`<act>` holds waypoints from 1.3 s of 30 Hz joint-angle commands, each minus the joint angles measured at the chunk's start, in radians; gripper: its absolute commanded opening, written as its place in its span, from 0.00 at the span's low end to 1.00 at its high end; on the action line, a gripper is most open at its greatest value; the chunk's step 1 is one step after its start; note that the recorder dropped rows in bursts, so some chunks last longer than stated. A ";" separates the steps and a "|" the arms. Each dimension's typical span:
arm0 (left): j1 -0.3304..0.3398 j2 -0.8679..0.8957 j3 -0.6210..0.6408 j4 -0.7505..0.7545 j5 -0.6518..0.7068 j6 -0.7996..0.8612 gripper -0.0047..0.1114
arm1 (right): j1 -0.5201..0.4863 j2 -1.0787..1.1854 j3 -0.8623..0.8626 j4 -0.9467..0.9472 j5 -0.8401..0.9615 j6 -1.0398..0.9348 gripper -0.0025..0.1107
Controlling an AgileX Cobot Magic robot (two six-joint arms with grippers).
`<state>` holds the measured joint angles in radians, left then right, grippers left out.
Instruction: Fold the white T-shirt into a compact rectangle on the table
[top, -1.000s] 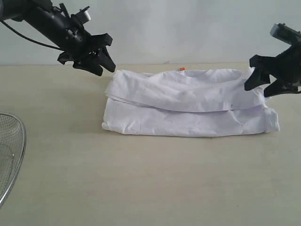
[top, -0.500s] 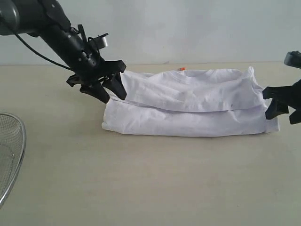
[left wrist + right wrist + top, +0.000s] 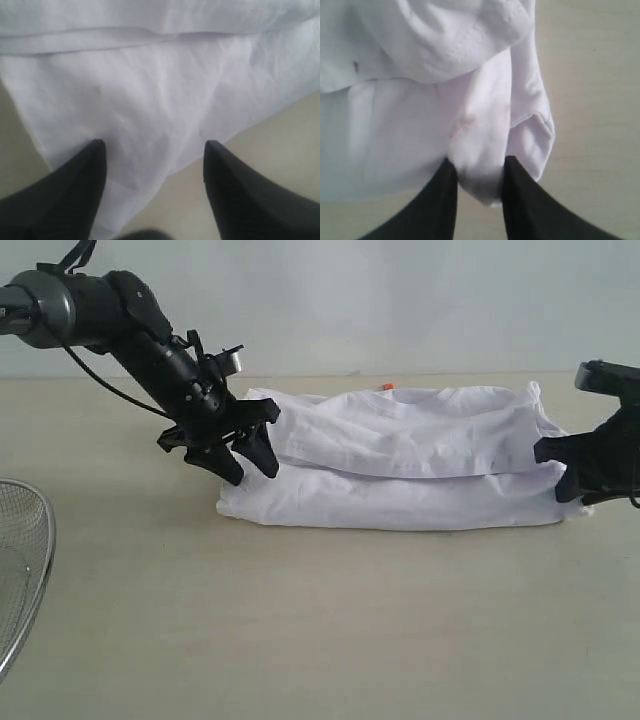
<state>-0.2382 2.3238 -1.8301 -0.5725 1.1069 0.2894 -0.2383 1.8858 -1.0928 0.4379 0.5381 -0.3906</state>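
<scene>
**Shirt in a long band, end folds left to do**

Shirt [image 3: 400, 470] lies centre-far on the table [image 3: 300, 640], folded lengthwise into a wide band. Not compact yet; I judge the ends need folding in. Right gripper [image 3: 479, 161] pinches cloth at the right end. Left gripper [image 3: 154, 145] hangs open over the left end, holding nothing. The wrist views settle both. Only the exterior view shows the orange tag [image 3: 387, 387] at the far edge.

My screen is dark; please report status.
Left gripper open over white T-shirt, right gripper shut on its end. Shirt lies folded on table. Wire basket apart.
</scene>
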 commanded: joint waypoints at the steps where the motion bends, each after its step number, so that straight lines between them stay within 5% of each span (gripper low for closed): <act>1: -0.005 0.004 0.004 -0.013 -0.019 -0.008 0.50 | 0.000 0.000 0.005 -0.043 -0.008 -0.008 0.02; 30: -0.005 0.004 0.004 0.016 -0.034 -0.023 0.49 | -0.002 0.000 0.005 -0.427 -0.019 0.196 0.03; 33: -0.005 0.004 0.004 0.016 -0.023 -0.023 0.49 | -0.002 0.000 0.005 -0.427 -0.014 0.171 0.13; 37: -0.005 0.004 0.004 0.016 0.011 -0.023 0.49 | -0.002 0.000 0.005 -0.429 -0.016 0.169 0.45; 39: -0.005 0.004 0.004 0.016 0.044 -0.039 0.49 | -0.002 0.000 0.005 -0.427 -0.018 0.172 0.52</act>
<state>-0.2382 2.3277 -1.8301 -0.5581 1.1095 0.2745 -0.2383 1.8858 -1.0928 0.0179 0.5224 -0.2086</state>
